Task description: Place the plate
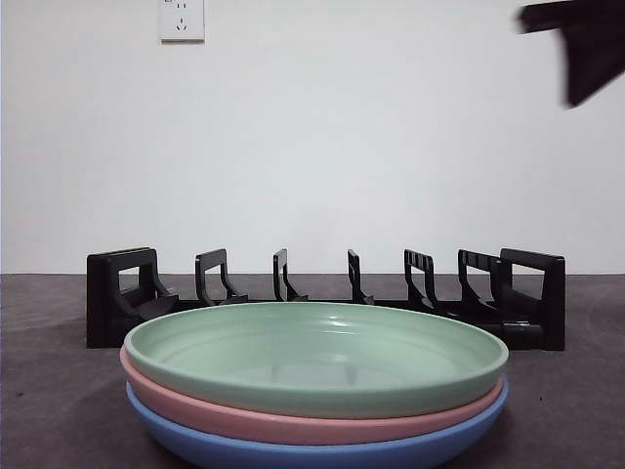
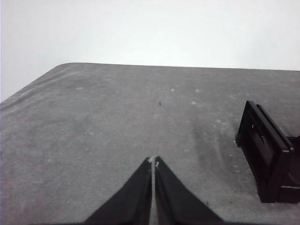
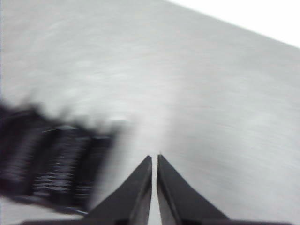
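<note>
Three plates are stacked at the near front of the table: a green plate (image 1: 312, 357) on top, a pink plate (image 1: 293, 418) under it and a blue plate (image 1: 312, 449) at the bottom. Behind them stands a black plate rack (image 1: 322, 293) with empty slots. My right gripper (image 3: 154, 159) is shut and empty above the table, with the rack (image 3: 47, 164) blurred beside it; it shows as a dark tip (image 1: 586, 44) at the front view's top right. My left gripper (image 2: 153, 161) is shut and empty over bare table, with one end of the rack (image 2: 269, 154) nearby.
A dark grey table (image 1: 59, 410) runs to a white wall with a socket (image 1: 182, 20) at the top left. The table's rounded corner and edge (image 2: 56, 68) show in the left wrist view.
</note>
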Controlling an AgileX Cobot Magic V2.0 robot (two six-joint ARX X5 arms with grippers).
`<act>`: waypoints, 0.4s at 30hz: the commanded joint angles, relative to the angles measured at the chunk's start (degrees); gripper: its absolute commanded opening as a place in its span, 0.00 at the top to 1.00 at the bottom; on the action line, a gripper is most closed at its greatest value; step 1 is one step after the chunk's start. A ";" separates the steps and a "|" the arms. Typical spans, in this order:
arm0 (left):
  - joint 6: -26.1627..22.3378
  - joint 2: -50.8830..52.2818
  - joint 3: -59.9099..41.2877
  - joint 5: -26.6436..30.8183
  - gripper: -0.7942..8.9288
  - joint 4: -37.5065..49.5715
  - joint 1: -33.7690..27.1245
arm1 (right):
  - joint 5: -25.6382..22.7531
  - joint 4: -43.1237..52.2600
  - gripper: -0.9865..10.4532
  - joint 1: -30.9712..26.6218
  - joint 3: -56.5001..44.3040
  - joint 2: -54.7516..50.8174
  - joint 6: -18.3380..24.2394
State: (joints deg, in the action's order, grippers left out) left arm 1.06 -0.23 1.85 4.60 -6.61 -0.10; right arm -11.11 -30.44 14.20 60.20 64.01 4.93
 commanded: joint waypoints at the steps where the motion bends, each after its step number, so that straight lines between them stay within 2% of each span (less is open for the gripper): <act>1: -0.37 0.00 -1.14 0.15 0.91 0.63 0.11 | -0.39 2.58 0.90 -2.67 -4.22 -8.74 1.25; 7: -0.37 0.00 -1.14 0.15 0.91 0.59 0.11 | -0.09 16.26 0.90 -9.79 -25.86 -29.33 1.03; 12: -0.37 0.00 -1.14 0.15 0.91 0.61 0.11 | 5.35 18.47 0.90 -10.43 -41.00 -43.93 -0.96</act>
State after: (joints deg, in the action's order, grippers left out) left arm 1.04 -0.23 1.85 4.60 -6.61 -0.10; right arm -6.46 -12.86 3.68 21.08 22.30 5.26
